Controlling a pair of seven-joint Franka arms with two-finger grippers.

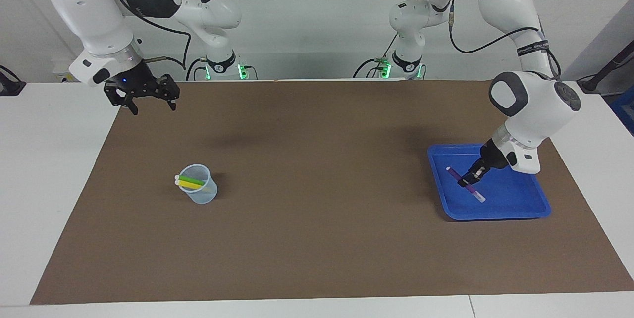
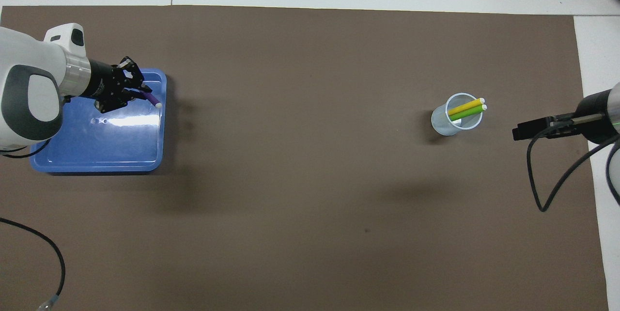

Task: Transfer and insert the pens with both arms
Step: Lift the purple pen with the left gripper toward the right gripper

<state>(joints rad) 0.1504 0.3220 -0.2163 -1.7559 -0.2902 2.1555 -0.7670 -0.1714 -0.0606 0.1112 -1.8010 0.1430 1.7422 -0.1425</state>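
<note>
Two pens [image 1: 190,182] in cup [image 1: 204,196]; third pen [image 1: 465,185] over tray [image 1: 515,199]

The middle of the purple pen [image 1: 465,185] is covered by the left hand [image 1: 471,178] clamped on it. In the overhead view that hand [image 2: 127,92] hides most of the pen. The yellow pen [image 1: 190,185] and green pen [image 1: 192,180] have their lower ends blurred inside the cup [image 1: 203,195]. The overhead view's edge cuts off the right arm [image 2: 598,119].

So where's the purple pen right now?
The purple pen is gripped in the left arm's tool, raised over the blue tray at the left arm's end of the table; the facing view shows it tilted.
</note>
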